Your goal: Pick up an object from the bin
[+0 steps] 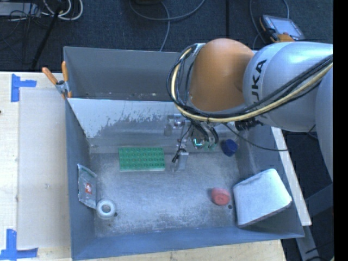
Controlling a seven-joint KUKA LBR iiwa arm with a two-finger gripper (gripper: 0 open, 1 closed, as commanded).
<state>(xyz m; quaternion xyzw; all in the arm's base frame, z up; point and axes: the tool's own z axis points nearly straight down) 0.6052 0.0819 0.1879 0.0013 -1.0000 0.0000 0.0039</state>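
We read "KUKA" on the arm [293, 91]; its hand [180, 159] hung low just beside the right end of a green studded plate [141, 159] at mid-bin, apart or together we could not tell; the grey bin [163, 224] had a scuffed, whitish floor; a pale tabletop [38, 173] lay left, and dark carpet [136, 29] with cables [65, 4] beyond.

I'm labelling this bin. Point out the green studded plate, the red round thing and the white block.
green studded plate [141, 159]: camera view, middle of its top.
red round thing [220, 197]: camera view, its middle.
white block [261, 196]: camera view, top face.
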